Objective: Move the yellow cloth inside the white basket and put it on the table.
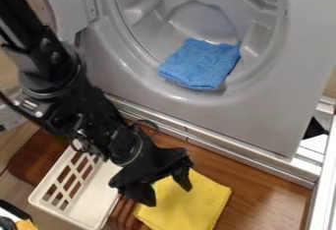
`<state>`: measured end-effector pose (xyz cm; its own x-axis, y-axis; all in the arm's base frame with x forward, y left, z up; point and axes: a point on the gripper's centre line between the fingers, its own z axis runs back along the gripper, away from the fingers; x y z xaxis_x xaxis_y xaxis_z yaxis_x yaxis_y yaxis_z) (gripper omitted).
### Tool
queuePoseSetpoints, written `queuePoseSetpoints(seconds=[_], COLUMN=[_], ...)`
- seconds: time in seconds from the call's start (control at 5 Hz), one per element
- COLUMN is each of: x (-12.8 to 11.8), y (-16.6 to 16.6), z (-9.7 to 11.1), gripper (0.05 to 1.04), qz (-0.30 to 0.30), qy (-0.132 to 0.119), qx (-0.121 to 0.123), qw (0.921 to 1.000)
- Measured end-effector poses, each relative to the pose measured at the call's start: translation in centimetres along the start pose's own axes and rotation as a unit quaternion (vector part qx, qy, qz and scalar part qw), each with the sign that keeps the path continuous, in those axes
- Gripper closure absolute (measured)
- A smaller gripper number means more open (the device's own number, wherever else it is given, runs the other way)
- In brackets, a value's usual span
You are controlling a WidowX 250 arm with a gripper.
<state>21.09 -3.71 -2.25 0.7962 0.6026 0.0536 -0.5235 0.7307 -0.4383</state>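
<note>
The black gripper [168, 195] hangs over the upper left part of the yellow cloth [190, 205], its fingers apart with yellow showing between them. Folded into a rough square, the cloth lies on the brown wooden table [263, 189], outside the basket and to its right. The white basket [101, 194] stands left of the gripper, its slotted side wall at the left. Part of the basket's upper right side is hidden behind the arm. Whether the fingertips touch the cloth, I cannot tell.
A grey machine with a round opening [263, 116] takes up the upper part of the view, and a blue cloth [201, 64] lies inside it. Metal rails [230, 153] run along its lower edge. Dark and yellow-orange items [25, 224] are at the bottom left corner.
</note>
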Motion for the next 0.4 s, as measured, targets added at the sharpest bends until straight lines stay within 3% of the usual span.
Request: queuePoseSetpoints(seconds=[0.2,0.4], x=[0.0,0.3], y=[-0.2,-0.4], z=[1.2,4.0], gripper=[0.077,0.083], qz=[-0.004,-0.017], qy=[0.002,-0.003], qx=[-0.007,-0.021], qw=[1.0,0.9996])
